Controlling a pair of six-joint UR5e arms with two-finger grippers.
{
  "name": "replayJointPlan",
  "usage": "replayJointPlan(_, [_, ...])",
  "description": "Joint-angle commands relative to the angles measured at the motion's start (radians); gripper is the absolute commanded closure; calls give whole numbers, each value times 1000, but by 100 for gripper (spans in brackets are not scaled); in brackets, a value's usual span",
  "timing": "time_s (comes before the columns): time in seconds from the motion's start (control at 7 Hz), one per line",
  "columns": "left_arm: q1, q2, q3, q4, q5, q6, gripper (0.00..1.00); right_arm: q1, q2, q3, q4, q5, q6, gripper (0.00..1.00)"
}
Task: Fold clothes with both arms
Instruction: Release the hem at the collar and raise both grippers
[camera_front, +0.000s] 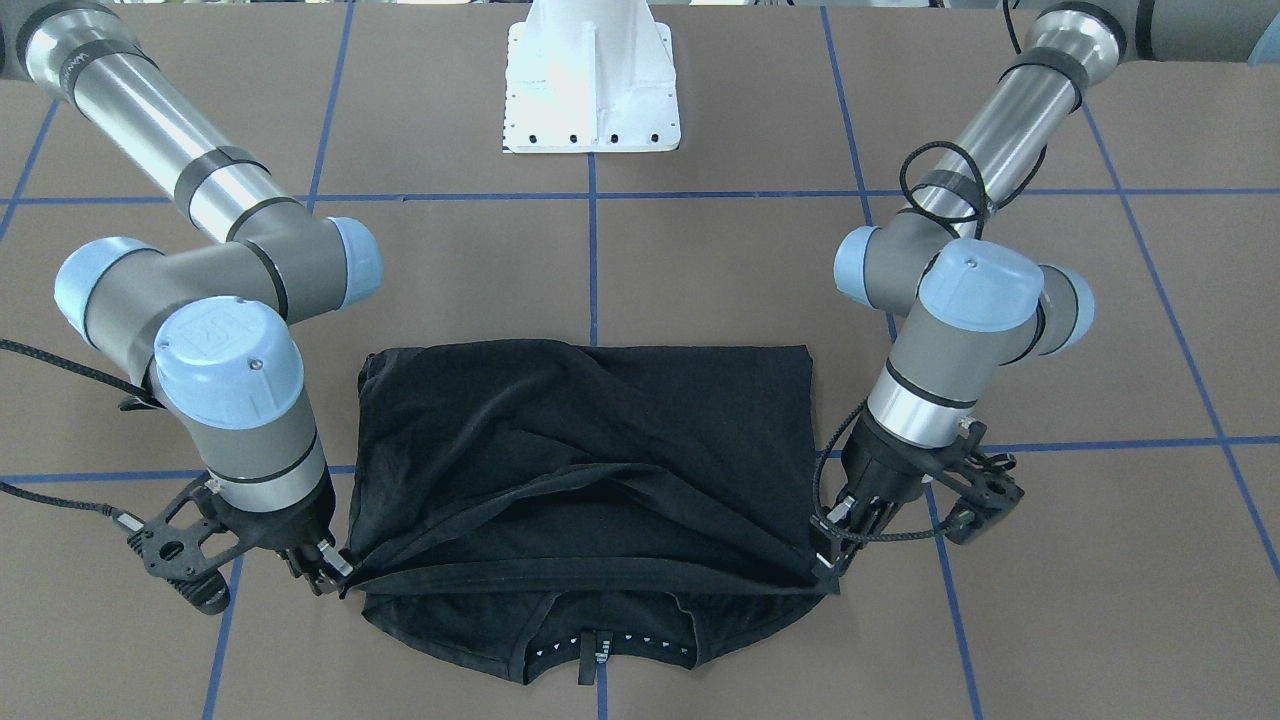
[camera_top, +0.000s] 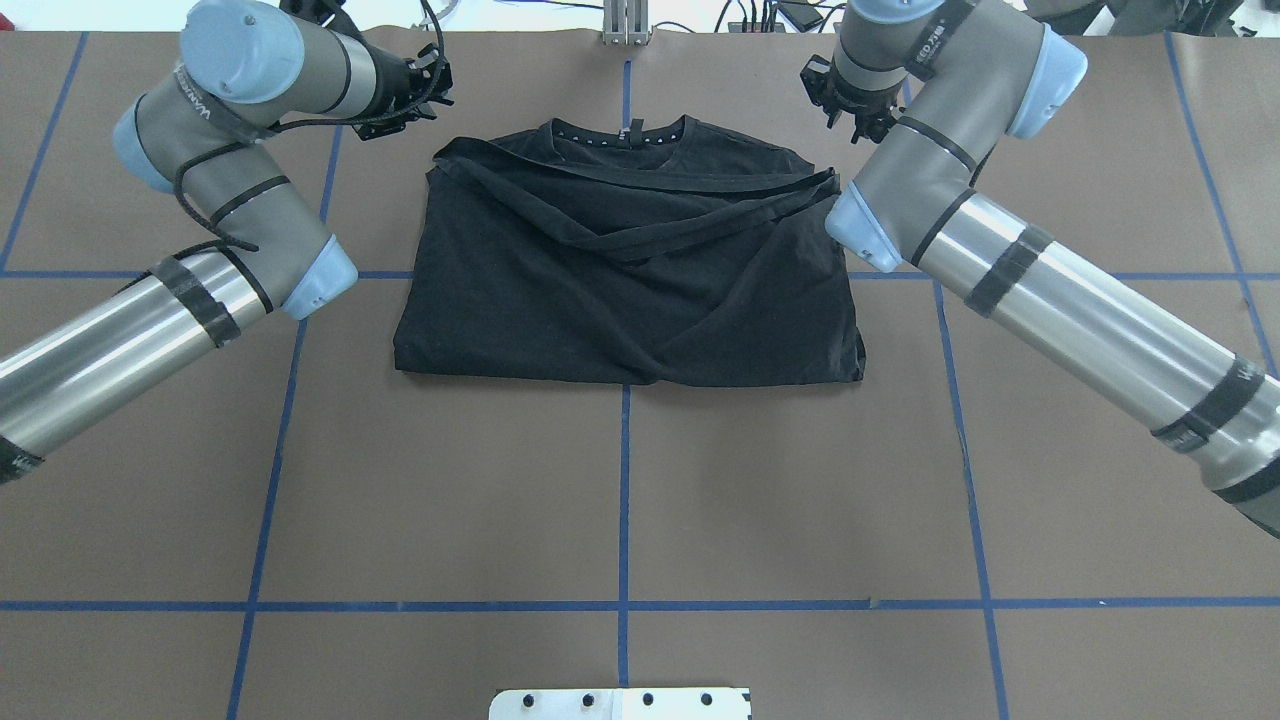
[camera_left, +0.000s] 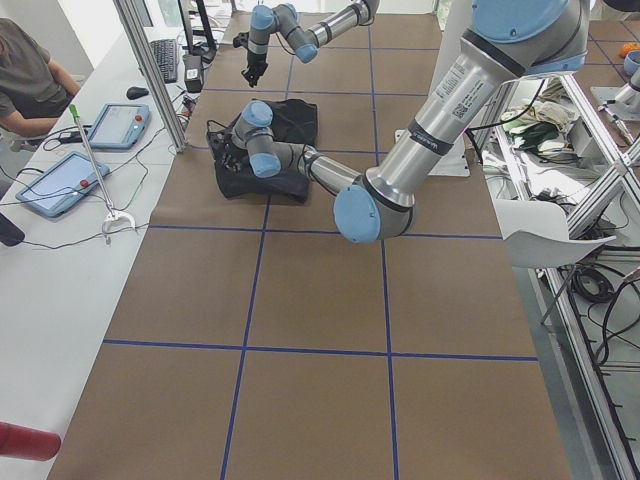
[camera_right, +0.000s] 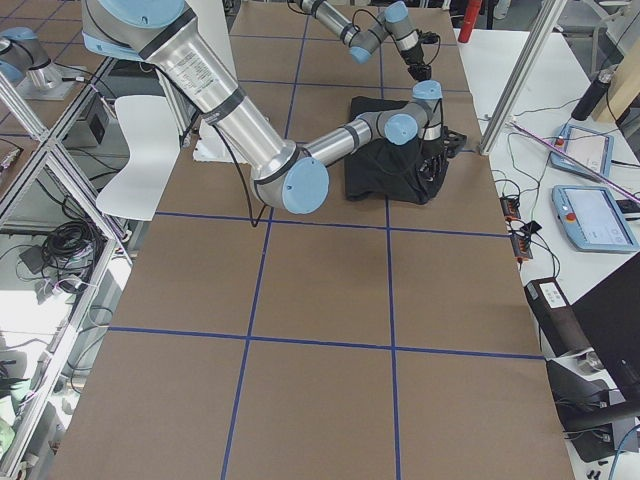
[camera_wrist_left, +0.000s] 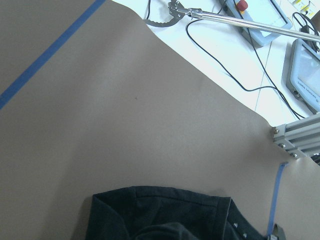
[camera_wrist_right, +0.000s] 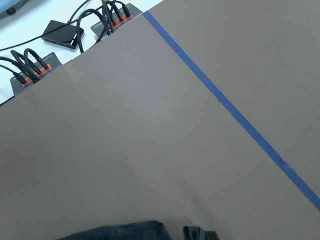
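The black T-shirt (camera_front: 600, 440) lies on the brown table, folded over, with its hem drawn across toward the collar (camera_front: 600, 650); the logo is hidden. In the front-facing view my left gripper (camera_front: 822, 570) is shut on the hem's corner at the view's right. My right gripper (camera_front: 335, 580) is shut on the opposite corner. The hem runs stretched between them, just above the collar. The overhead view shows the shirt (camera_top: 620, 280) at the far middle, with both wrists at its far corners. The left wrist view shows the collar part (camera_wrist_left: 165, 215) at its bottom edge.
The white base plate (camera_front: 592, 90) stands on the robot's side of the shirt. Blue tape lines (camera_top: 624, 480) cross the brown table. Past the table's far edge lie tablets (camera_left: 60, 185), cables and a grabber stick (camera_left: 95, 170), and a person (camera_left: 25, 70) sits there.
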Motion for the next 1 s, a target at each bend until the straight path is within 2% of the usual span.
replayJointPlan(0.0, [-46,-32,66,-49,14,52,0,10,65,-87,54,-20,13,27])
replayJointPlan(0.14, [-66,-33,53,-49,5,51,0,13,48,-41,54,-17,16,24])
replayJointPlan(0.29, [-66,-30,29,-40,2,51,0,7,-37,73,48,-20,60,22])
replayJointPlan(0.57, [-67,-16,-34,-2,-39,41,0,-80,-311,417,52,-45,140,14])
replayJointPlan(0.86, [-67,7,-49,2,-40,38,0,-247,-446,571,56,-193,245,9])
